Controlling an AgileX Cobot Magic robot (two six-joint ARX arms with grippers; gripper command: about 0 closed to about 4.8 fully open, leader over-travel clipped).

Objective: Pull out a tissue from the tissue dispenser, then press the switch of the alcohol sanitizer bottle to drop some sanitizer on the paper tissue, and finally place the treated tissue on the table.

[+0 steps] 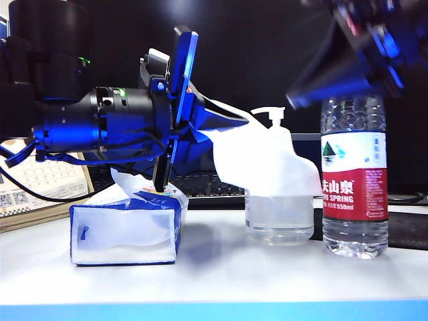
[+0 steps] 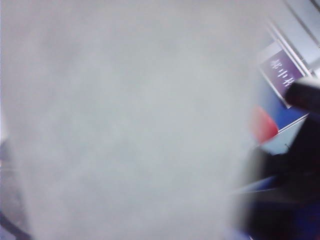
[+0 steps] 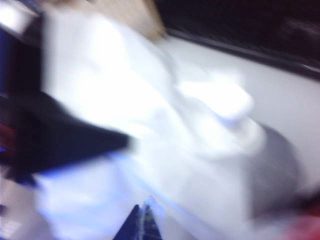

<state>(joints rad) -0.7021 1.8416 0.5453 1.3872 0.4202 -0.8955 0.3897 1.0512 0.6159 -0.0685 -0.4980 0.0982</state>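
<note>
Beside the pump bottle (image 1: 279,214), the tissue (image 1: 264,160) hangs from the left gripper (image 1: 231,122), whose fingers clench its upper edge; the sheet drapes rightward and down across the bottle's front, below the pump head (image 1: 272,114). It looks light, limp and tearable, best held by one edge. The right gripper (image 1: 304,95), fingers clenched and empty, hovers blurred above the bottle over the bench (image 1: 267,274).

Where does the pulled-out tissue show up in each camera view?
Exterior view: the tissue hangs from the shut left gripper, draped in front of the sanitizer bottle.
Left wrist view: it fills most of the frame.
Right wrist view: blurred white sheet.
Shared landmark: the tissue itself.
</note>
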